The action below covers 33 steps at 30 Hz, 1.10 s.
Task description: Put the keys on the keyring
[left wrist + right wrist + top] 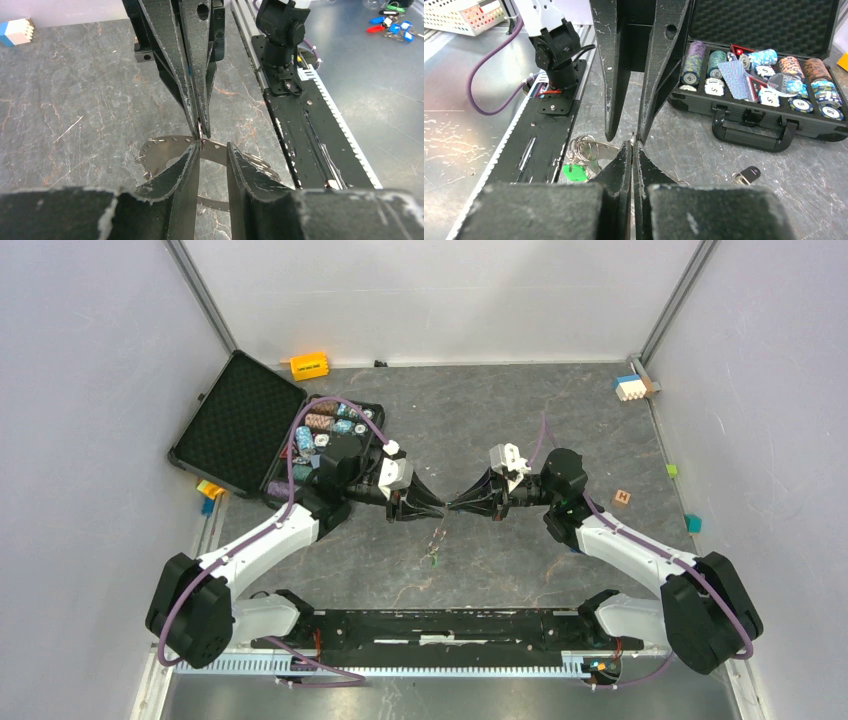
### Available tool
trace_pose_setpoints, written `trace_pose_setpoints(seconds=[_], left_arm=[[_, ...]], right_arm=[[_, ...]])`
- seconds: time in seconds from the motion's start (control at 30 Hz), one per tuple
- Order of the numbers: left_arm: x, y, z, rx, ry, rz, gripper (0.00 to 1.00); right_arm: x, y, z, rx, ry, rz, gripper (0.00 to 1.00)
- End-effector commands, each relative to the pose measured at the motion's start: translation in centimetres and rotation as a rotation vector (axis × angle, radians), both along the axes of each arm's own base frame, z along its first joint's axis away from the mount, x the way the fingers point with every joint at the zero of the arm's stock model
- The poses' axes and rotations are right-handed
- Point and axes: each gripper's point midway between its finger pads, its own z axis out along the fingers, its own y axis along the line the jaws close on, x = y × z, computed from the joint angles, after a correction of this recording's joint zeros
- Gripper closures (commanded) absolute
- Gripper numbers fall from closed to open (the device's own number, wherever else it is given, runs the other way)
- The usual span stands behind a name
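Right claw (632, 146) is pinched fully shut on a small metal loop (199, 131), tip to tip with the left claw (212, 150), whose fingers stand narrowly parted with nothing between them. The keyring (160, 150) hangs from the right claw above the table (75, 100), right under both tips, green key (574, 173) just beside it on the base rail (310, 130) side (black key (746, 174) apart, toward the chip case (814, 127)). Rail edge is near; bare table on the side away from it.
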Motion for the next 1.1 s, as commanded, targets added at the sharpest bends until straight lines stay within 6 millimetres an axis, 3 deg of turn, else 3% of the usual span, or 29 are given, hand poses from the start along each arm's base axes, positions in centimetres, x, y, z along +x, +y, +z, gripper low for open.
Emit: trace_pose_setpoints(seconds=[0.0, 0.17, 0.7, 1.07], left_arm=[[0.5, 0.0, 1.6, -0.023, -0.089, 0.000, 0.69], [0.8, -0.6, 2.0, -0.025, -0.083, -0.011, 0.74], [0.8, -1.0, 0.9, -0.008, -0.080, -0.009, 0.75], [1.5, -1.3, 0.7, 0.001, -0.081, 0.008, 0.64]], right_arm=[[1.0, -0.1, 1.8, 0.003, -0.116, -0.041, 1.00], [1.0, -0.1, 1.9, 0.004, -0.121, -0.040, 1.00], [0.9, -0.2, 2.0, 0.007, -0.125, -0.038, 1.00], [0.7, -0.2, 2.0, 0.008, -0.122, -0.032, 1.00]])
